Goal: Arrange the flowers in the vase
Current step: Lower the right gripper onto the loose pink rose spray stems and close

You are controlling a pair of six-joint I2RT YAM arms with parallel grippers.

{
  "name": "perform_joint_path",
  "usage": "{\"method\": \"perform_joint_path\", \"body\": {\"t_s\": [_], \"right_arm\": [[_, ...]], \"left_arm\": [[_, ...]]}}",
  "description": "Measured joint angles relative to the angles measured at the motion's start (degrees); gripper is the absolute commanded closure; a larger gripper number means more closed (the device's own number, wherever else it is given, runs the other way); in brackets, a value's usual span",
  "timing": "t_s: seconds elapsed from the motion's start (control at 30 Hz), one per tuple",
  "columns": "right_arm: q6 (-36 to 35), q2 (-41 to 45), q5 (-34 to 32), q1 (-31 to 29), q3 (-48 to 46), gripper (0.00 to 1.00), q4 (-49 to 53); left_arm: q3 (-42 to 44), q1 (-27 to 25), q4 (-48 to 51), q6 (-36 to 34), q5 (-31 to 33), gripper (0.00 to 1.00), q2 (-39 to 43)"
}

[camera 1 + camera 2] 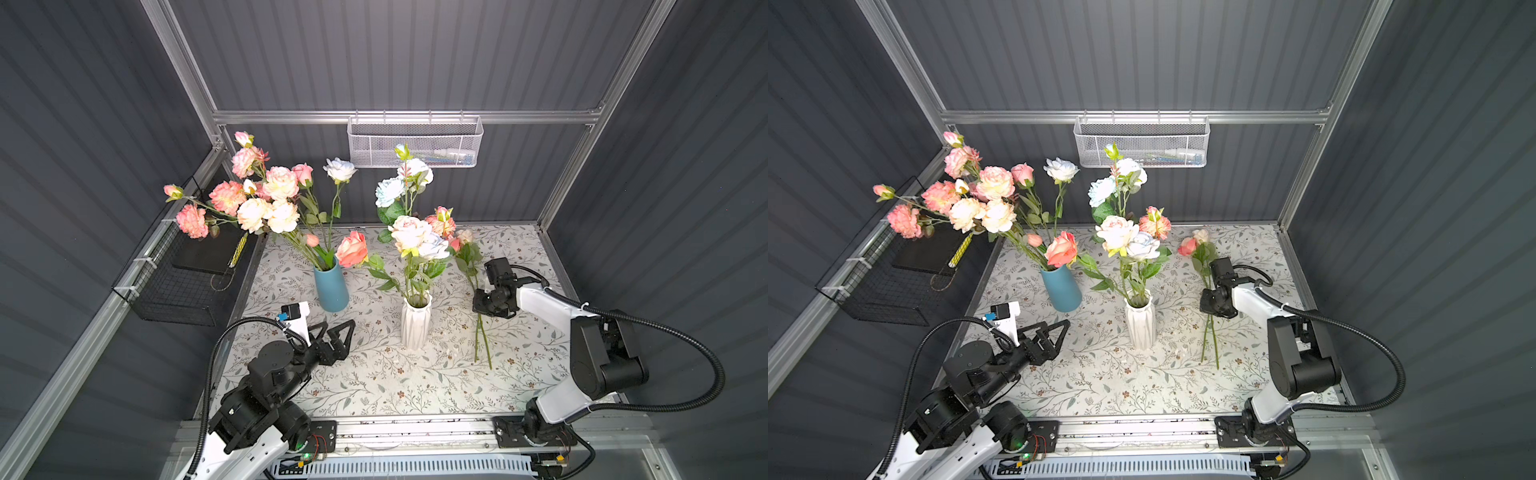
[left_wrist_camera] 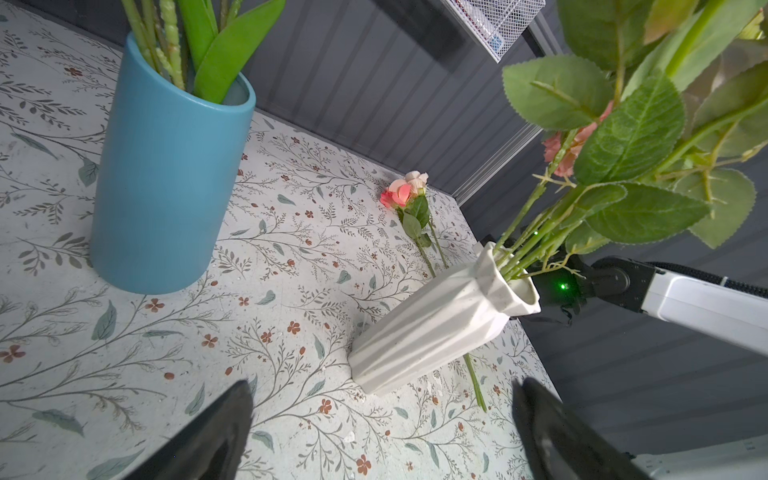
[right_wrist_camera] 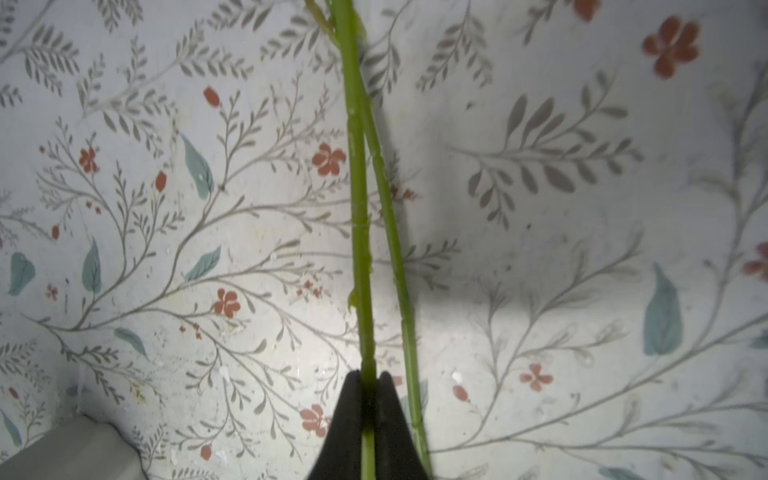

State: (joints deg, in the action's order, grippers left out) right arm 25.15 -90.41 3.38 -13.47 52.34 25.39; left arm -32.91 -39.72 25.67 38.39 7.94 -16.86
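right gripper pinched shut on one loose flower stem lying centre-right on tablecloth, mid-stem grip likely for lifting into white vase; left gripper wide open, empty, lower left

Robotics lab test cell: grey ribbed panels and aluminium framing are enclosing the table; two robot arms are standing on a base rail.

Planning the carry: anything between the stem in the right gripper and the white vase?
Nothing on the tablecloth between them. The right gripper is shut on one stem; a second stem lies against it, and leaves and blooms crowd the mouth of the white vase.
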Motion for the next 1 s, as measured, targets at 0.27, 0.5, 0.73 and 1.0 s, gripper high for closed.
{"method": "perform_joint_path", "body": {"t_s": [0.27, 0.5, 0.73, 1.0], "right_arm": [[1.88, 1.81, 0.52, -1.2, -3.3, 0.63, -1.6], [0.2, -4.55, -2.34, -0.44, 7.48, 0.7, -0.9], [-1.44, -14.78, -4.46, 1.99, 17.46, 0.72, 1.38], [-2.45, -21.77, -5.03, 2.45, 23.67, 0.73, 5.42]], "left_arm": [[0.31, 0.0, 0.02, 0.02, 0.0, 0.0, 0.37], [0.31, 0.0, 0.04, 0.02, 0.0, 0.0, 0.55], [0.31, 0.0, 0.13, 0.04, 0.0, 0.0, 1.4], [0.31, 0.0, 1.07, 0.02, 0.28, 0.0, 2.43]]}}
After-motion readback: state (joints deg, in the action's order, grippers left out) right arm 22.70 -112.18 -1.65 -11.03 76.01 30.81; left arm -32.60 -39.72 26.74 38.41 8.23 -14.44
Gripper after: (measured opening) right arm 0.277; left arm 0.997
